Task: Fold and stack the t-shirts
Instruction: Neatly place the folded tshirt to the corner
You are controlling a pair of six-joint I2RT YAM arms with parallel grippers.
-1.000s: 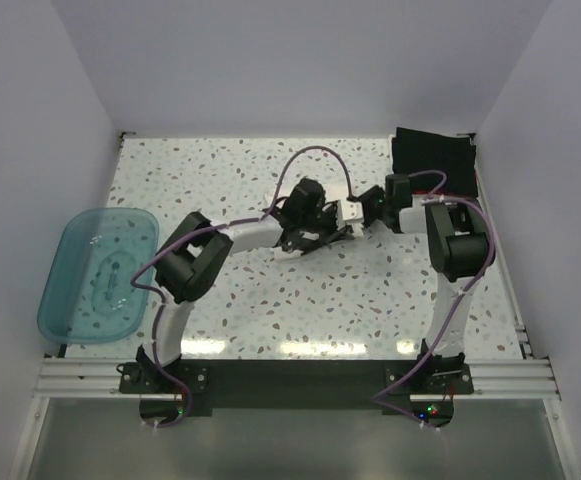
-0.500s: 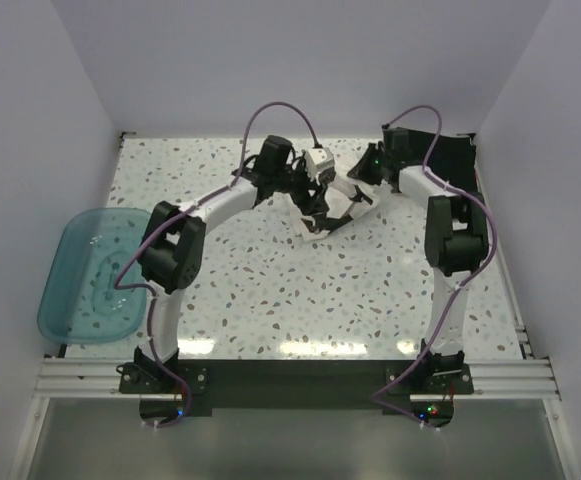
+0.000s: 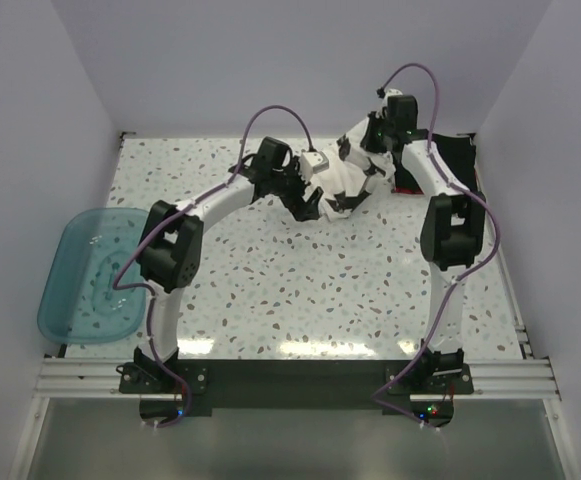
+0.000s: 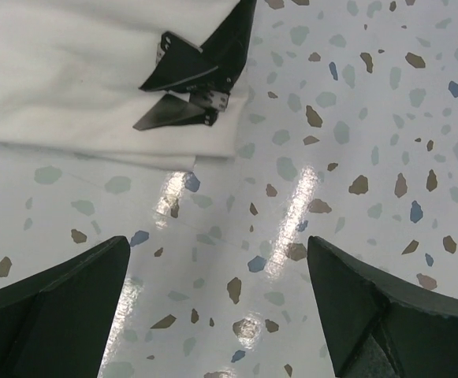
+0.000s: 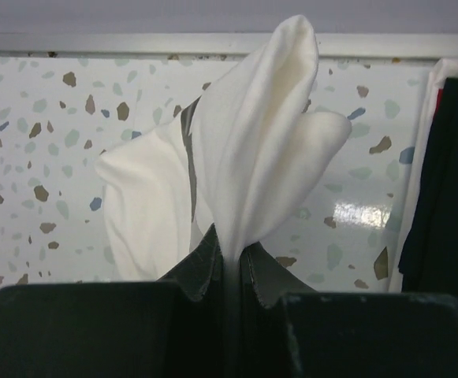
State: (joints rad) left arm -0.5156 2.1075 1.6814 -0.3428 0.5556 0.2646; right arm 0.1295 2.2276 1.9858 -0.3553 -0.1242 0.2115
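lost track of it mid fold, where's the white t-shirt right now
In the top view, the white t-shirt is pinched in the right gripper toward the table's far right, just left of the dark folded shirts, with the open left gripper beside it.

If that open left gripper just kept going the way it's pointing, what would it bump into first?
The left gripper would probably meet bare speckled table first; the white t-shirt lies off to one side.
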